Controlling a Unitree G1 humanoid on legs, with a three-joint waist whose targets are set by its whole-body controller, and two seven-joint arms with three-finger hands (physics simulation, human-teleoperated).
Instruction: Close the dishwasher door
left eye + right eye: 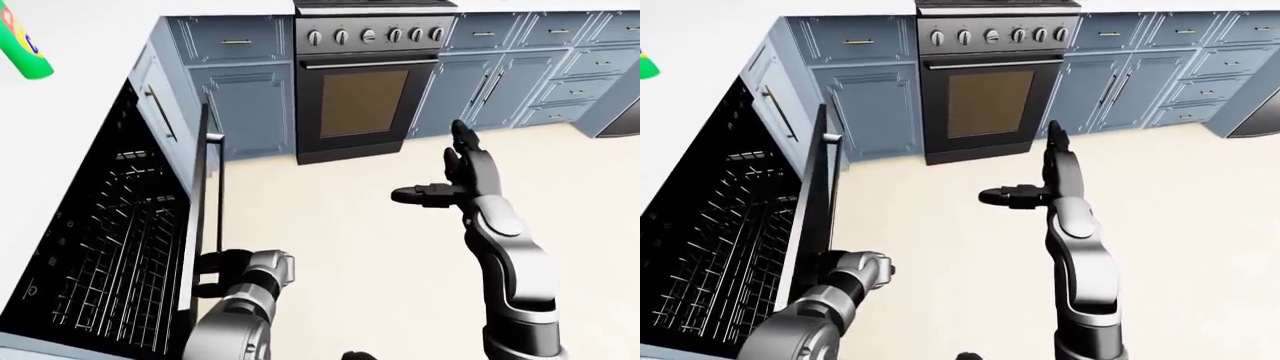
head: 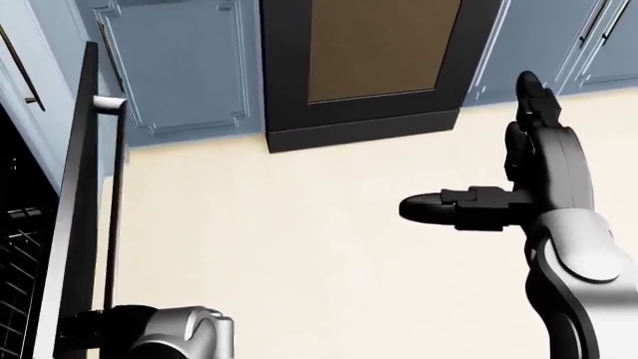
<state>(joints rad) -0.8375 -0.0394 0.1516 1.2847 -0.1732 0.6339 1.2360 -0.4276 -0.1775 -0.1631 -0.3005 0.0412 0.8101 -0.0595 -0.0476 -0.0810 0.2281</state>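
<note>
**Inspector A:** State the position of the dishwasher door [image 1: 198, 225].

**Inspector B:** It sits at the left of the left-eye view, partly raised and standing close to upright, seen nearly edge-on; its bar handle [image 1: 216, 196] runs along the face turned toward the floor [image 1: 340, 247]; the cavity to its left shows black wire racks [image 1: 110, 247]; a gap remains between the door and the cabinet front [image 1: 165, 127] above it.

**Inspector A:** The left hand?

**Inspector B:** The left hand [image 1: 222, 271] is at the lower part of the door, against the handle side; the dark fingers [image 1: 208, 264] appear curled by the bar, but whether they clasp it or only press against it I cannot tell; the wrist is silver and comes in from the bottom edge.

**Inspector A:** And the right?

**Inspector B:** The right hand [image 2: 518, 179] is held over the floor, well apart from the door; its fingers are spread and grip nothing; two point toward the top of the head view, the thumb [image 2: 443, 208] juts left.

**Inspector A:** Surroundings?

**Inspector B:** A black oven [image 1: 362, 97] with a row of knobs stands at the top centre, between blue-grey cabinets [image 1: 520, 75]; a green bottle [image 1: 22, 51] shows on the white surface [image 1: 70, 112], near its upper left corner in the left-eye view.
</note>
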